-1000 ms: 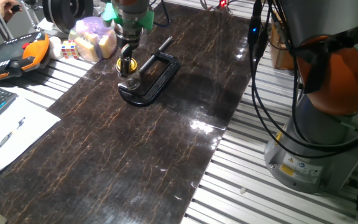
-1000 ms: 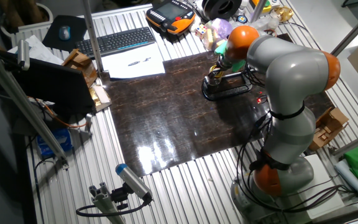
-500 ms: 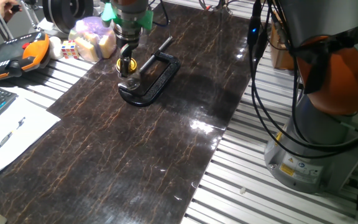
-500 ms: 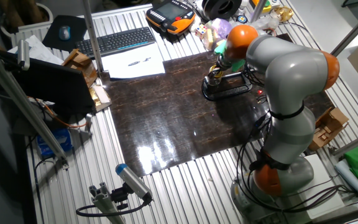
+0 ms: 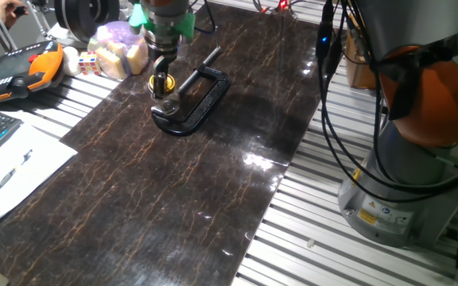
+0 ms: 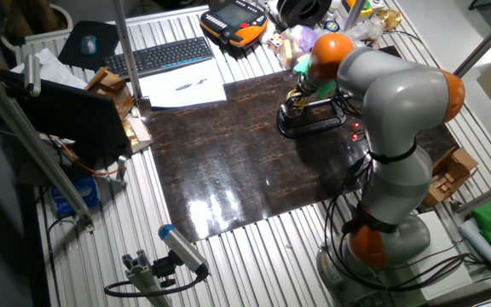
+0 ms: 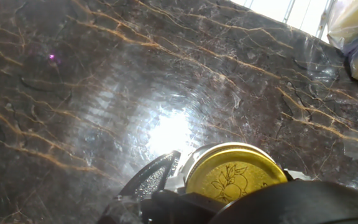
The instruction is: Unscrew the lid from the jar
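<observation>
Lid (image 7: pixel 234 176) sits on the jar (image 5: pixel 162 101), upper left of the fixed view, inside the black clamp (image 5: pixel 193 99) on the tabletop (image 5: pixel 213 175); unscrewing looks unfinished. Gripper (image 5: pixel 162 77) hangs right over it, jaws apparently closing around the lid, though I cannot tell. Glass threads stay hidden.
</observation>
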Robot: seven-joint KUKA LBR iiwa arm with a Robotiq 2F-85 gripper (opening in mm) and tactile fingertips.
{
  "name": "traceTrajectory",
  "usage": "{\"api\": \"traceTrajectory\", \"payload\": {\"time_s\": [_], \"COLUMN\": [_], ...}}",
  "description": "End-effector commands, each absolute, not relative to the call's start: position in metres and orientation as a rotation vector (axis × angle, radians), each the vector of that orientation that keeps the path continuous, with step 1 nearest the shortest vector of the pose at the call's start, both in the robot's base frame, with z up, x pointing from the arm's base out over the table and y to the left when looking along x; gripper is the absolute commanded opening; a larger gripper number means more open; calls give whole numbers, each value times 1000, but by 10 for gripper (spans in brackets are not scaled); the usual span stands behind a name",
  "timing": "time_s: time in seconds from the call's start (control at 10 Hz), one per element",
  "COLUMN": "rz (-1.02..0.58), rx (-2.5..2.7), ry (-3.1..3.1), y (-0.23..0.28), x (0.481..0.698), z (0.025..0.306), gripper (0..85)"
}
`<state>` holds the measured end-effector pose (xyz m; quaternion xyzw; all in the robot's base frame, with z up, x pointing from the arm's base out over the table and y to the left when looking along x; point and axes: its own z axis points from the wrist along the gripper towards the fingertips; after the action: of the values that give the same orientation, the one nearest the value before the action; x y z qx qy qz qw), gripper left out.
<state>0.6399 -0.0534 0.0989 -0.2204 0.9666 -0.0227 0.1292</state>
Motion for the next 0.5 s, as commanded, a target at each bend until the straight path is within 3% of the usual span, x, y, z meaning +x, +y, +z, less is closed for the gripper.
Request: {"api": "traceTrajectory", "payload": {"time_s": [0.0,0.1,0.2,0.3,0.4], "rz": [-62,-62,-61,-60,-55], "rx": [-639,-637,-635,-634,-604], "ry": [2805,2797,2794,2789,2789], "y": [-53,-53,-53,-53,-53], "x": [639,639,639,639,639], "z": [98,98,98,98,98], "gripper": [57,240,477,650,757]}}
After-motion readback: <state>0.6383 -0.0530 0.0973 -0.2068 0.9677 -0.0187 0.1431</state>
